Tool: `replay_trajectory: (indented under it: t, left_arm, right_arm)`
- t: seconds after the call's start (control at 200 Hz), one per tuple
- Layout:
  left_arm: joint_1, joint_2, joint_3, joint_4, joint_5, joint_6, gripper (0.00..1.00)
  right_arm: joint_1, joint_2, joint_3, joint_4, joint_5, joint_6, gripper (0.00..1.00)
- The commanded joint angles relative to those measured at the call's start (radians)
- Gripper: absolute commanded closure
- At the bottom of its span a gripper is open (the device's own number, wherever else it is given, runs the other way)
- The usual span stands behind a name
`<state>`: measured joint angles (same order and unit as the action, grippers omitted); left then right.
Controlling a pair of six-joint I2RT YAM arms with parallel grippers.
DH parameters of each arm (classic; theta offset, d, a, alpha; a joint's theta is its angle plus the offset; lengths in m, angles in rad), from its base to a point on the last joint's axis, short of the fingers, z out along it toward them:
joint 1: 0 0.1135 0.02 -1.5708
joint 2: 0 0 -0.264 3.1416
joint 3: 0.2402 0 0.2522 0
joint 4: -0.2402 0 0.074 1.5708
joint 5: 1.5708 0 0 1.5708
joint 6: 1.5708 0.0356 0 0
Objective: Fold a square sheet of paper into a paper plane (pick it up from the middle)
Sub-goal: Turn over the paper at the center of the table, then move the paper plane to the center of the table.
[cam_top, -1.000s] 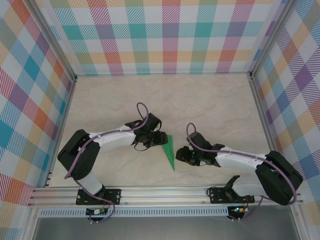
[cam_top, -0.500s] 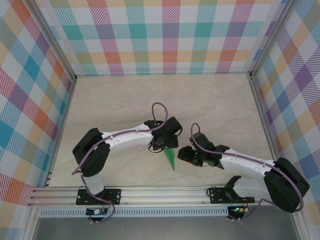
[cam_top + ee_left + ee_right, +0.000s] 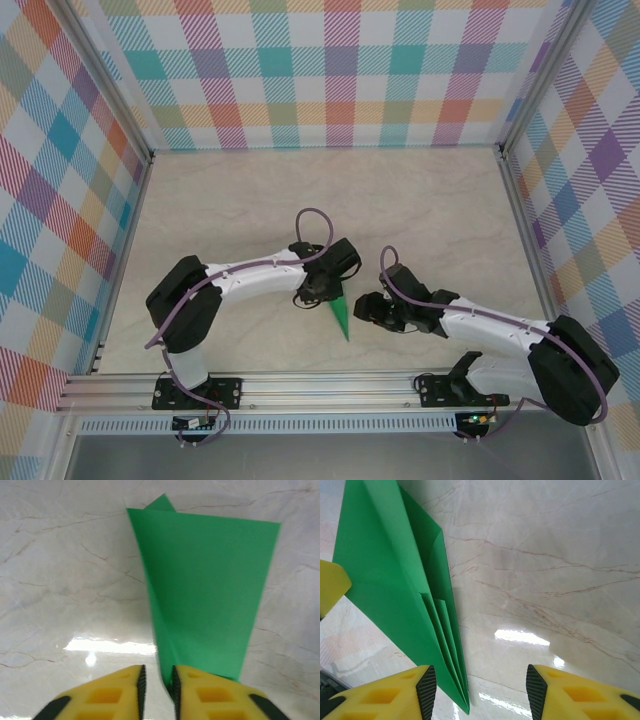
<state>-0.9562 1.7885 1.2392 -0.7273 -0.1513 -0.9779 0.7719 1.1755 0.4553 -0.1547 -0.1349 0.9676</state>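
paper plane (image 3: 342,316): lying on the bench (image 3: 250,200), near centre, between both arms | left pincer (image 3: 157,685): closing on its centre fold, jaws nearly together | right pincer (image 3: 480,692): gaping wide, holding nothing, just right of it | advice: I'd be squeezing low on the fold, lifting level, sparing the wings
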Motion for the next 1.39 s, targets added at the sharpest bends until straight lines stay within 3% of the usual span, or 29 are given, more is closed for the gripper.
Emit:
replay_trajectory:
  t: [0.0,0.14,0.65,0.87,1.39]
  left_arm:
    - [0.020,-0.060,-0.053,-0.002,-0.010,-0.007,0.83]
    - [0.030,-0.104,-0.105,0.023,-0.008,-0.004,0.88]
    - [0.043,-0.143,-0.159,0.065,-0.002,0.003,0.88]
    - [0.047,-0.140,-0.162,0.065,-0.001,0.004,0.88]
    - [0.050,-0.140,-0.165,0.068,-0.002,-0.001,0.87]
  right_arm:
    - [-0.006,0.045,0.056,0.049,-0.068,-0.060,0.46]
    - [-0.006,0.113,0.090,0.080,-0.106,-0.075,0.44]
    - [-0.006,0.314,0.188,0.163,-0.197,-0.132,0.42]
    - [-0.006,0.334,0.194,0.192,-0.212,-0.138,0.41]
    - [0.009,0.387,0.220,0.164,-0.237,-0.175,0.57]
